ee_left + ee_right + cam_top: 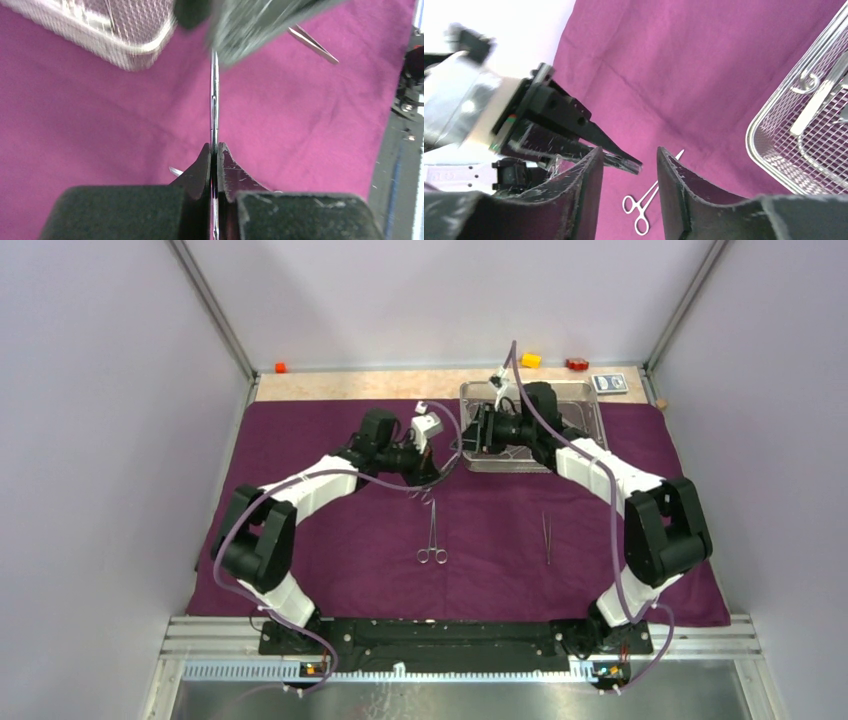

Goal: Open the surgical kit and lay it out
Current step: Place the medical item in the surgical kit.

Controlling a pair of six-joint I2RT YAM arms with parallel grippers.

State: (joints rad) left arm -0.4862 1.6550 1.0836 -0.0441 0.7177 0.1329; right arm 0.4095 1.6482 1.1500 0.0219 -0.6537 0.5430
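Clamp (432,540) on cloth (500,580), second clamp (214,100) in left gripper (214,147), one tweezers (547,537), one tray (575,386)

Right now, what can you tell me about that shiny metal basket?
It is a rectangular tray of silvery wire mesh, with low walls, rounded corners and a smooth rim. It sits flat at the far edge of the purple cloth, right of the middle. A few steel tools lie inside, one with a ring handle. The right arm reaches over it and hides part of it; nothing grips it.
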